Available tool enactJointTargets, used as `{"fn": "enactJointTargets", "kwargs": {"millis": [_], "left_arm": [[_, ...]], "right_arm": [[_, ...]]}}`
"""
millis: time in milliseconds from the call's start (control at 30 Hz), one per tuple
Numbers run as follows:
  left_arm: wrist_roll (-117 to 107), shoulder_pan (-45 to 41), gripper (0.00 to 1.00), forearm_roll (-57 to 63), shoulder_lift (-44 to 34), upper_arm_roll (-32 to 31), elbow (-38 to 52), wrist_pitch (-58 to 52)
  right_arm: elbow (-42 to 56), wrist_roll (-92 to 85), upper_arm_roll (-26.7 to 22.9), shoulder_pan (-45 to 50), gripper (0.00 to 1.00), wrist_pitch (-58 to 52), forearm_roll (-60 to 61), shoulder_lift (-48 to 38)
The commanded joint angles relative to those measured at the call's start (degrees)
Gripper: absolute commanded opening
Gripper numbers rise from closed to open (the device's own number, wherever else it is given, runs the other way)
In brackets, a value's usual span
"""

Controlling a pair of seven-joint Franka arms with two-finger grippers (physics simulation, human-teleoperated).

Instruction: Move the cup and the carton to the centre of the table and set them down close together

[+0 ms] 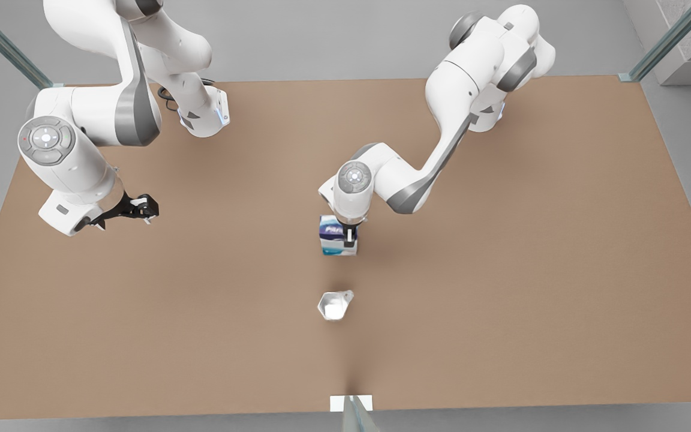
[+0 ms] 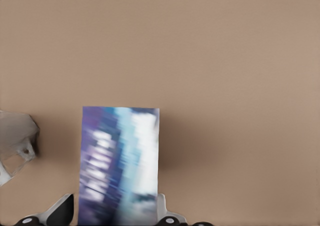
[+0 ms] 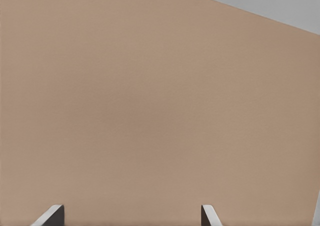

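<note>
On the front view's left, the right gripper [image 1: 141, 209] hangs above a bare part of the big flat light-brown table [image 1: 531, 288], well away from both things. Its two fingers [image 3: 50, 215] stand wide apart with nothing between them, and its bent white arm is tucked up near the table's side, so this arm looks like it is waiting. Near the middle of the table is the small box-shaped carton [image 1: 338, 235], printed dark blue, white and teal. The left gripper [image 1: 349, 234] comes straight down onto it from above, on an arm that reaches in from the far corner on the front view's right and folds at the elbow. Its fingers [image 2: 60, 210] stand either side of the carton [image 2: 120, 163], with a gap at one side, not clamped on it. Whether the carton's bottom touches the table is hard to tell. Just in front of it, near but not touching, stands the small silvery-white tapered cup [image 1: 335, 305] with angular sides, upright, its pale inside seen from above. The cup [image 2: 15, 138] sits just in front of the carton, so the job looks nearly done.
</note>
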Motion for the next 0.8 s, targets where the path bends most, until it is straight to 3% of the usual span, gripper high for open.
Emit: {"fn": "enactJointTargets", "kwargs": {"millis": [0,100,233,333,500,600,767], "left_arm": [[0.0,0.1,1.0,-0.2,0.0,-0.1,0.0,-0.1],[0.4,0.3,1.0,-0.5,-0.7,-0.1,0.2,-0.5],[0.4,2.3,1.0,-3.4,-7.8,-0.1,0.4,-7.7],[-3.9,10.4,1.0,-6.5,-12.9,-0.3,0.5,-14.3],[-39.4,28.1,1.0,-7.3,-18.5,0.0,0.4,-24.7],[-48.7,18.4,1.0,-6.6,-21.5,18.7,0.0,-27.5],[-48.0,30.4,1.0,-6.3,-24.7,16.9,-0.2,-30.2]], "right_arm": [[0.0,0.0,0.0,0.0,1.0,0.0,0.0,0.0],[0.0,0.0,0.0,0.0,1.0,0.0,0.0,0.1],[0.1,0.0,0.0,0.0,1.0,0.0,0.0,0.0],[0.1,0.0,0.0,0.0,1.0,0.0,0.0,0.1],[0.1,0.0,0.0,0.0,1.0,0.0,0.0,0.1],[0.0,0.0,0.0,0.0,1.0,-0.1,0.0,0.0],[0.0,0.0,0.0,0.0,1.0,0.0,0.0,0.0]]}}
